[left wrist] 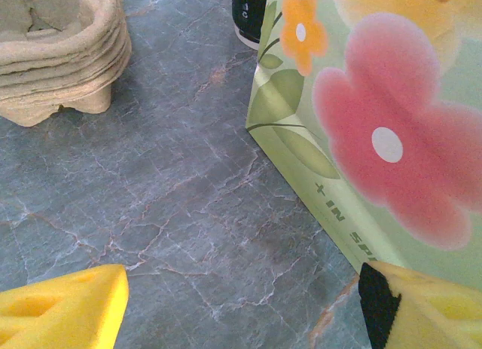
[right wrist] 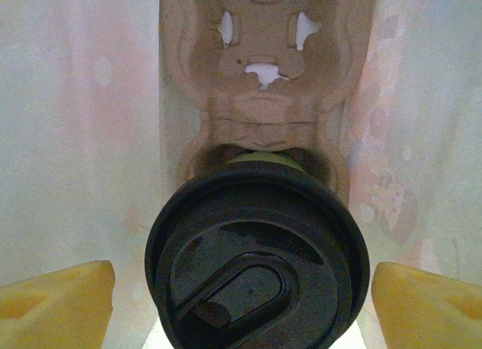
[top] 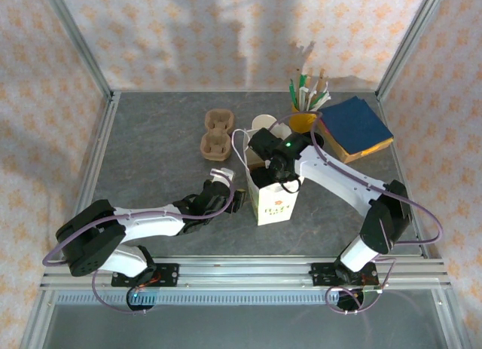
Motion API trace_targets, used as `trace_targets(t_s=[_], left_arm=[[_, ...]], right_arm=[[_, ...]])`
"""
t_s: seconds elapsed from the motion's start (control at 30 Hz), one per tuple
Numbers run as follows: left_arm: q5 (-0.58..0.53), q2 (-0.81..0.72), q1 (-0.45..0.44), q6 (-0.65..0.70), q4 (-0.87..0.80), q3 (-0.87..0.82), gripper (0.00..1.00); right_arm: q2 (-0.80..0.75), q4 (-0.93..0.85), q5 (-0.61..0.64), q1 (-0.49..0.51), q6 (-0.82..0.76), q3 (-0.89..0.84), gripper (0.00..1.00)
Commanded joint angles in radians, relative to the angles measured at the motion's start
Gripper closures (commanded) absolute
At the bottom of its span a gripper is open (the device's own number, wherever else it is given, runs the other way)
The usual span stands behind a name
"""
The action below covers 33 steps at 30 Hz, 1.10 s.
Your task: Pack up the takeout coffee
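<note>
The takeout coffee (right wrist: 256,258) shows its round black lid from above, with a sliver of pale green wall behind it. It stands in a hole of a brown pulp carrier (right wrist: 263,70) inside the flowered paper bag (top: 273,202). My right gripper (right wrist: 242,296) hangs over the bag's mouth, open, one yellow finger on each side of the lid and a gap showing on the left. My left gripper (left wrist: 241,296) is above the table to the left of the bag (left wrist: 361,115), open, with bare table between its fingers and its right fingertip (left wrist: 407,307) close to the bag's wall.
A stack of pulp carriers (top: 217,134) lies behind the left gripper, also in the left wrist view (left wrist: 60,47). White cups (top: 263,124), a yellow cup of sticks and straws (top: 305,111) and a blue napkin stack (top: 354,127) stand behind the bag. Metal frame posts border the table.
</note>
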Motion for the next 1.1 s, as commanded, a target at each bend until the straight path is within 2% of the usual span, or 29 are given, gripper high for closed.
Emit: trace_targets(t_s=[0.0,1.07], left_arm=[[-0.023,0.01,-0.011,-0.002,-0.007,0.008,0.18],[-0.032,0.004,-0.011,0.006,-0.024,0.023,0.18]], right_arm=[[-0.031,0.01,0.027,-0.008,0.012,0.027,0.13],[-0.045,0.031,0.038,-0.006,0.015,0.072,0.2]])
